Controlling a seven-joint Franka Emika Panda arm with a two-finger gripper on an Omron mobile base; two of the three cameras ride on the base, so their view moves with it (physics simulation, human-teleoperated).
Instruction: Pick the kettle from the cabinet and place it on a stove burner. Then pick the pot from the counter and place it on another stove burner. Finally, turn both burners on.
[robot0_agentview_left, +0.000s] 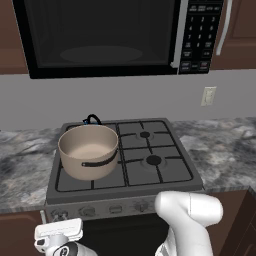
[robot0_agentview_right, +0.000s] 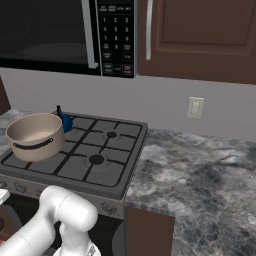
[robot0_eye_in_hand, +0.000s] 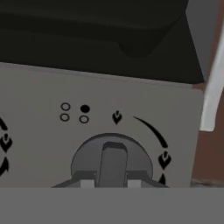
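The gripper (robot0_eye_in_hand: 110, 183) is pointing straight at a grey stove knob (robot0_eye_in_hand: 113, 164). Its tips are sitting close together on either side of the knob's upright ridge. The bottom edge is cutting them off, so I cannot tell whether they are pressing on it.

The knob is sitting on the grey front panel (robot0_eye_in_hand: 39, 131). Black flame marks are curving round it from 12 to 3 o'clock. At 11 o'clock four small circles are showing, the upper right one filled black. More flame marks are peeking in at 9 o'clock, their knob cut off. At 2 o'clock a whitish bar handle (robot0_eye_in_hand: 212, 96) is hanging on brown wood, blurred.

In the left base view the arm's hand is reaching low, at 7 o'clock from the pot (robot0_agentview_left: 89, 150). The pot is resting on the front left grate of the stove (robot0_agentview_left: 165, 172). Behind it, at 12 o'clock, the kettle (robot0_agentview_left: 92, 120) is showing little more than its black handle; its blue body (robot0_agentview_right: 66, 122) is peeking out in the right base view. The two right burners (robot0_agentview_left: 153, 160) are lying bare.

A microwave (robot0_agentview_left: 100, 35) is hanging above, its keypad writing too small to read. The cabinet (robot0_agentview_right: 200, 35) is hanging at 3 o'clock from it, door closed. An outlet (robot0_agentview_right: 195, 107) is sitting on the wall over the counter (robot0_agentview_right: 200, 165).
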